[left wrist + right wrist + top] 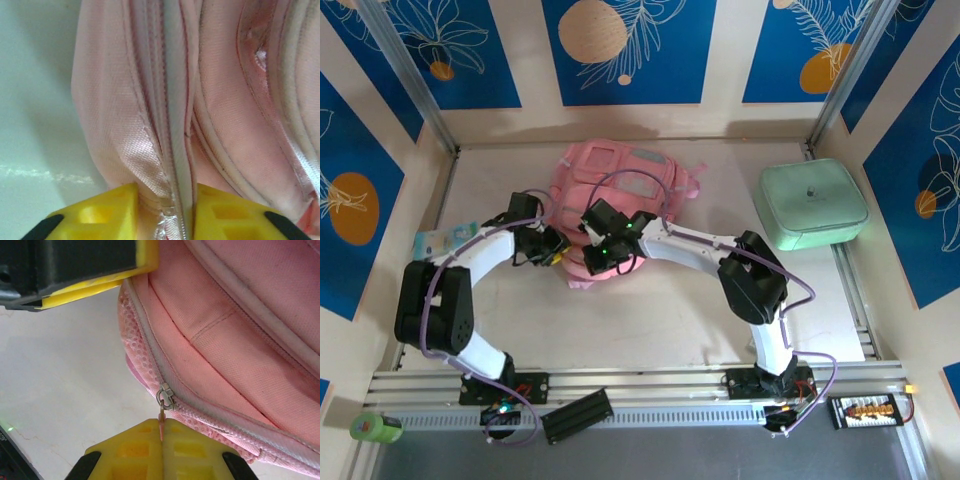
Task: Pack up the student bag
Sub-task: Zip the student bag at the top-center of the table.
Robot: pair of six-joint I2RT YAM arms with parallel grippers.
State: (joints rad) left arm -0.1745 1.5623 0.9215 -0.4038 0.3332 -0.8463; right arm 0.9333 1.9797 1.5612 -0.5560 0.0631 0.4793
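Pink student bag [620, 185] lies mid-table, toward the back; both arms at its near edge; left gripper [167, 200] closing on fabric and zip tape; right gripper [161, 432] closed on the thin zipper pull [161, 416] below the slider [164, 397]; to do it well: left anchors the seam taut, right draws along the zip line, no sideways yank or the tab may slip; no brand or writing readable on the bag.
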